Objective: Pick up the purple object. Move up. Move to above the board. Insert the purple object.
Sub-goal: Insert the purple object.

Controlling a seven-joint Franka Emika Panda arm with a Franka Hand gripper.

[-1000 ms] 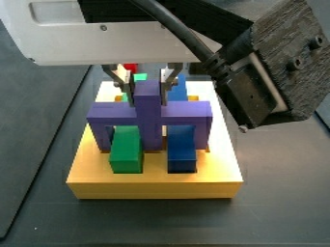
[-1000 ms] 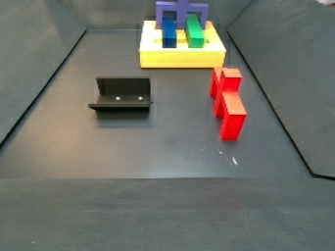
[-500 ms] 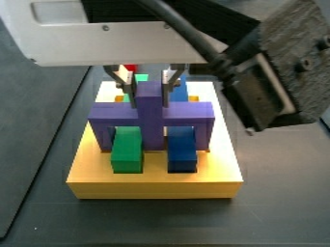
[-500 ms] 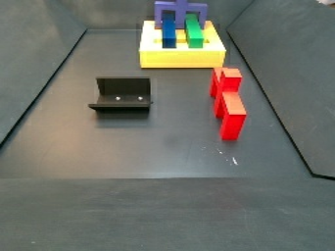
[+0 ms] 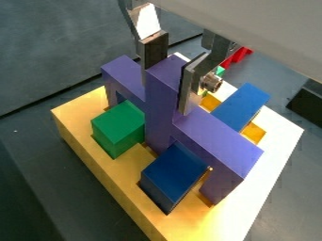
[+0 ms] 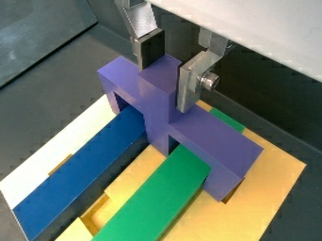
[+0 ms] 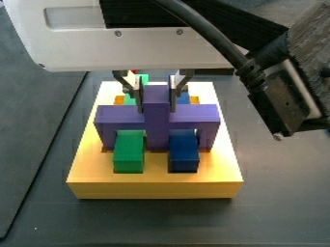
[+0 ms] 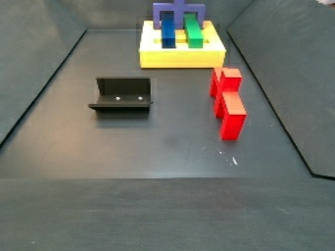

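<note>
Gripper (image 5: pixel 172 64) directly above board (image 5: pixel 287 143), fingers either side of purple object's (image 5: pixel 176 118) upright post, holding it. Purple obj held at board centre, not yet seated, straddling green bar (image 6: pixel 164 193) and blue bar (image 6: pixel 86 165). Fixture (image 8: pixel 121 96) at board's 7 o'clock, well apart.

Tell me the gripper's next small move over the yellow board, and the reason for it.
Probably stay closed, then nudge and press the purple object down into place. The purple object already straddles the green bar and blue bar on the board but isn't seated yet, and the gripper fingers are closed on its post.
</note>
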